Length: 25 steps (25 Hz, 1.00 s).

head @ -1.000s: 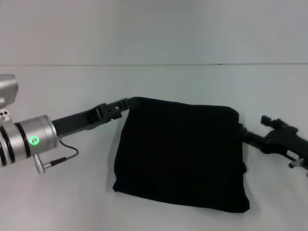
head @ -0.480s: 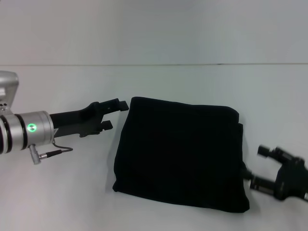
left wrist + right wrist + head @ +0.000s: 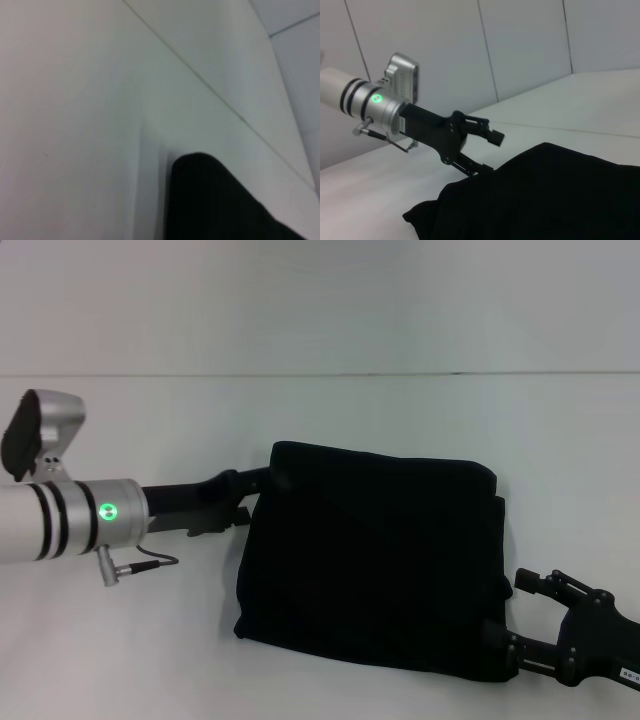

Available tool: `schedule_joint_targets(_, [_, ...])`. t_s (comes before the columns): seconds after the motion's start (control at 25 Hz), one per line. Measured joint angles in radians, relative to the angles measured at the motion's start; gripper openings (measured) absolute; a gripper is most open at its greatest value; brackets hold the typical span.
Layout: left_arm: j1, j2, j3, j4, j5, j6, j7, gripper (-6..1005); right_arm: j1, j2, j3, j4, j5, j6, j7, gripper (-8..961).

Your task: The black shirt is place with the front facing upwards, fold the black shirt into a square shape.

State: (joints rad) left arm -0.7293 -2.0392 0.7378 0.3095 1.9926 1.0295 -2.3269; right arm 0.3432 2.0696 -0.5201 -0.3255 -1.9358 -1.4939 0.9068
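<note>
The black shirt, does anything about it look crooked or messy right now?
Slightly. The black shirt is folded into a rough square but lies a little skewed on the table, with an uneven layered edge on the right side. The left tool is at its far left corner; the right tool is at its near right corner.

— What fills the foreground?
— The black shirt (image 3: 545,200), a dark mound on the white table (image 3: 365,200).

— And behind it?
— The left gripper (image 3: 487,152), black on a silver arm (image 3: 365,102) with a green light, its fingers spread, the lower one at the shirt's edge, the upper one above it. Pale wall panels (image 3: 520,45) stand beyond.
</note>
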Motion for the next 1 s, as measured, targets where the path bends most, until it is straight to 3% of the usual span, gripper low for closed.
schedule_joint_targets(0.44, [-0.03, -0.015, 0.112, 0.011, 0.002, -0.037, 0.011, 947, 0.002, 0.0, 0.0, 0.0, -0.01, -0.017, 0.002, 927])
schedule_joint_targets(0.56, [-0.031, -0.019, 0.115, 0.018, 0.002, -0.049, 0.012, 756, 0.002, 0.0, 0.0, -0.002, -0.01, -0.024, 0.005, 927])
schedule_joint_targets(1.0, [-0.033, -0.02, 0.118, 0.02, 0.001, -0.061, 0.012, 312, 0.002, 0.0, 0.002, -0.004, -0.011, -0.033, 0.007, 928])
